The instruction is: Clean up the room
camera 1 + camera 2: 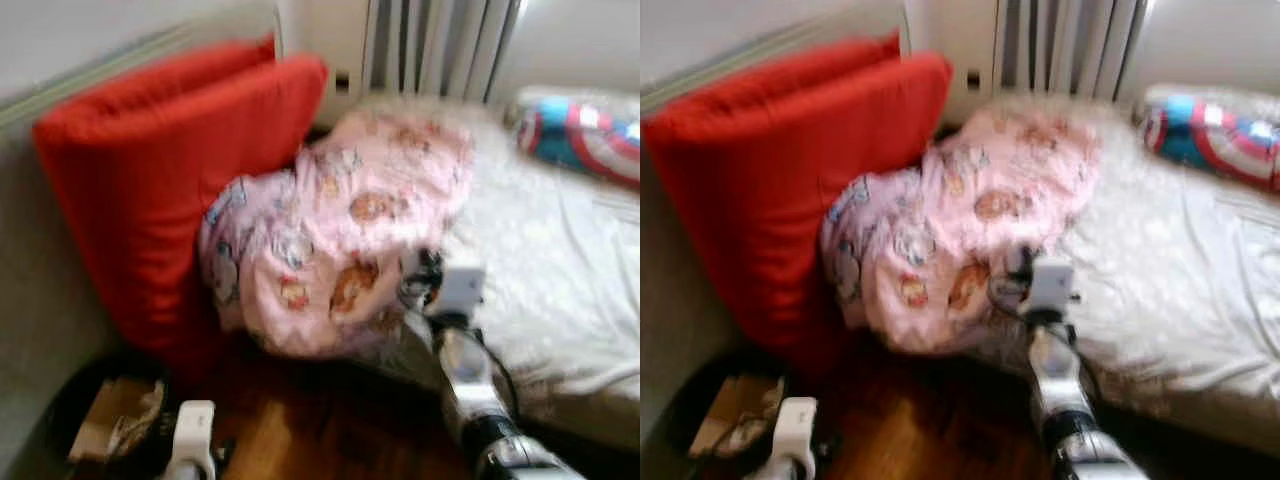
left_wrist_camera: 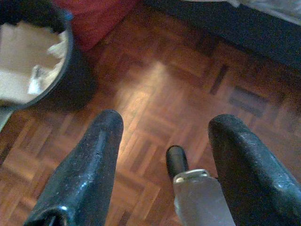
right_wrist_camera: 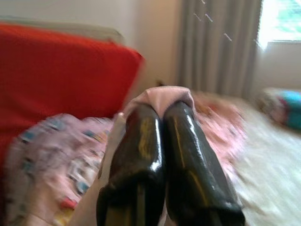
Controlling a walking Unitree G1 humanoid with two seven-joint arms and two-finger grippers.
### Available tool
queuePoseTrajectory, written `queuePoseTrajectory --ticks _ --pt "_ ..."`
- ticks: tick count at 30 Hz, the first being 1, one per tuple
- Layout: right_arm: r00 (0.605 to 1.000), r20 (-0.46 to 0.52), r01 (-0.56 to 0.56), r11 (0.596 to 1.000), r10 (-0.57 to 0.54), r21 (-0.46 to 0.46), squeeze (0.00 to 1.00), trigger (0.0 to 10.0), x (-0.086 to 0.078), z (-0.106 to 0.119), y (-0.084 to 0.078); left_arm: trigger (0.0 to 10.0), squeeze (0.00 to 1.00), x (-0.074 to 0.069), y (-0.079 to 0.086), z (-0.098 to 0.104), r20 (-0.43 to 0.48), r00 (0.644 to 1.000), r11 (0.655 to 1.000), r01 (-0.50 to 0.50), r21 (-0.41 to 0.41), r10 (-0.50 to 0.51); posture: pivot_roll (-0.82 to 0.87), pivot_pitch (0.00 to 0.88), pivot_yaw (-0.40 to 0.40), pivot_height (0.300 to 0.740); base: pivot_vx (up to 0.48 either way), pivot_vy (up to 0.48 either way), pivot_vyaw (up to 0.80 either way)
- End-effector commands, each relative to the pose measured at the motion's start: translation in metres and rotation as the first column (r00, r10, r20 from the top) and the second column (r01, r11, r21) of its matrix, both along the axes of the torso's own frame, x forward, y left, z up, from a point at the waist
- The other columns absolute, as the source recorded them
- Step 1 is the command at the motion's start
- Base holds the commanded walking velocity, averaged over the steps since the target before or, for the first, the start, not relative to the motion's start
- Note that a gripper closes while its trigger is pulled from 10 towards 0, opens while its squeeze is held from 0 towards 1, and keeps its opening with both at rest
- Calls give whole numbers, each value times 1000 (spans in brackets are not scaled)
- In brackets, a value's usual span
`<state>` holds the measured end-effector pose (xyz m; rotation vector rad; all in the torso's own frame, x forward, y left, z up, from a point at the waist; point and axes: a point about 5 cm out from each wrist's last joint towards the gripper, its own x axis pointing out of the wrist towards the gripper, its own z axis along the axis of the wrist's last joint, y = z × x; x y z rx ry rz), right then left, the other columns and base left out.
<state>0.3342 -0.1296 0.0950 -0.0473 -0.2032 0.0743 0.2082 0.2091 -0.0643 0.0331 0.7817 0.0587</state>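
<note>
1. We've got the right gripper up at the edge of the bed, its fingers pressed together with a fold of the pink blanket pinched between the tips.
2. That blanket is the thing in hand: a bunched heap with cartoon prints, lying on the near corner of the bed, spilling over the edge and leaning against the red cushion.
3. Our left gripper hangs low over the wooden floor, fingers well apart and holding nothing.
4. How far along? We'd judge it early: the blanket is gripped but not yet spread or folded, and the bed looks unmade.
5. What's left, by our reading: lift the blanket clear, straighten or fold it, then deal with whatever else is lying about.
6. Around us: a dark bin with paper and cardboard inside sits on the floor beside the cushion, just by the left arm.
7. A colourful pillow rests at the far side of the bed, curtains hanging behind.
8. In the way: the cushion crowds the blanket, and the bin sits close to our feet.
</note>
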Motion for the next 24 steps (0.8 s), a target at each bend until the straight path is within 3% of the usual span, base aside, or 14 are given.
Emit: queuePoseTrajectory --ticks 1,3,4,6,7,10,12,19,24 --pt "999 32 -28 1000 29 -12 0 10000 3 9 1 10000 0 -4 -2 -3 -28 1000 1000 11 2 -11 -61 4 17 740 0 0 0" --pt "999 -24 -41 999 40 -35 0 10000 2 -1 2 10000 0 -4 -3 -3 -29 1000 1000 13 2 -13 -64 3 16 740 0 0 0" --pt "993 -110 -42 999 38 -34 0 10000 -2 -15 1 10000 0 -4 -3 -4 -29 999 1000 14 2 -14 -61 3 14 740 0 0 0" --pt "981 -193 -16 999 8 -40 0 10000 -5 -28 -3 10000 0 -4 -4 -4 -29 999 1000 16 2 -16 -56 4 14 740 0 0 0" --pt "961 -274 19 998 -36 -65 0 10000 -7 -40 -9 10000 0 -4 -4 -3 -28 999 1000 16 1 -16 -55 5 13 740 0 0 0" --pt "925 -365 92 995 -103 -46 0 10000 -13 -55 -19 10000 0 -4 -4 -3 -27 1000 1000 15 0 -15 -56 4 13 740 0 0 0" --pt "880 -448 149 987 -156 -53 0 10000 -21 -68 -29 10000 0 -4 -3 -4 -29 999 1000 18 1 -18 -59 4 15 740 0 0 0" --pt "783 -594 181 981 -187 -71 0 10000 -36 -93 -36 10000 0 -4 -3 -3 -33 999 999 39 7 -39 -57 6 16 740 0 0 0" --pt "757 -633 146 986 -161 -77 0 10000 -42 -100 -31 10000 0 -3 -3 -3 -37 998 998 60 12 -60 -60 5 18 740 0 0 0"
